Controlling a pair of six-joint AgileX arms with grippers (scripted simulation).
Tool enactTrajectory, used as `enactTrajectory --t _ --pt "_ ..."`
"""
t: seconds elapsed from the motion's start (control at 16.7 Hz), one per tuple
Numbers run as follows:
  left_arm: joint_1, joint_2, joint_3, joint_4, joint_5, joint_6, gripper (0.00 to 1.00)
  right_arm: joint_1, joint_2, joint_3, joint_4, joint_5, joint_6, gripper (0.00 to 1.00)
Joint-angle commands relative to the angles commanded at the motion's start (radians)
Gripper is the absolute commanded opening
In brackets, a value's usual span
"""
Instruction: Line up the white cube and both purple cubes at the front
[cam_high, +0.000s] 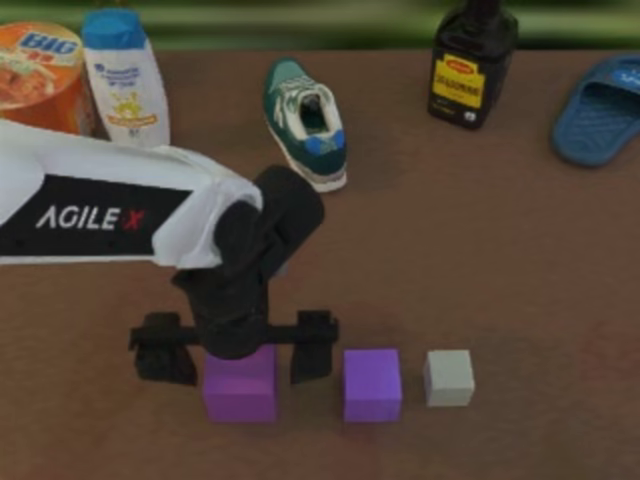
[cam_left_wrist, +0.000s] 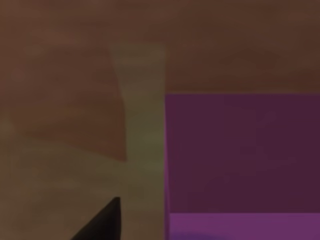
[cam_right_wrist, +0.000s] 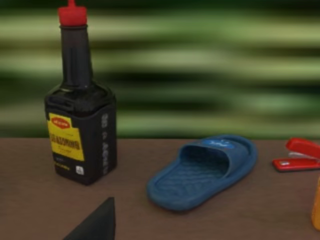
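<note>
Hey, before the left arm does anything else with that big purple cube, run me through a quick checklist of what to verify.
1. Left pincer open wide: ok, its fingers stand apart on either side of the larger purple cube.
2. Fingers clear of the cube: cannot tell, the wrist hides the cube's far edge in the top view.
3. Row order: ok, larger purple cube, smaller purple cube, white cube run left to right near the front edge.
4. Cubes apart: ok, gaps show between them.
5. Row straight: ok, the three cubes stand about in line.
6. Right pincer: cannot tell, only a dark tip shows.
</note>
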Motion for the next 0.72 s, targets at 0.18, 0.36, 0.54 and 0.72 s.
enactTrajectory --t 0.18,0.36,0.54,0.72 --pt "-0.001 -0.007 0.013 -0.017 0.000 0.000 1.00 0.000 0.000 0.000 0.000 0.000 0.000 1.00" --pt "0.006 -0.047 0.068 -0.116 0.001 -0.004 1.00 0.000 0.000 0.000 0.000 0.000 0.000 1.00" --pt "0.014 -0.096 0.128 -0.234 0.000 -0.005 1.00 0.000 0.000 0.000 0.000 0.000 0.000 1.00" --pt "0.018 -0.119 0.150 -0.269 -0.001 -0.004 1.00 0.000 0.000 0.000 0.000 0.000 0.000 1.00"
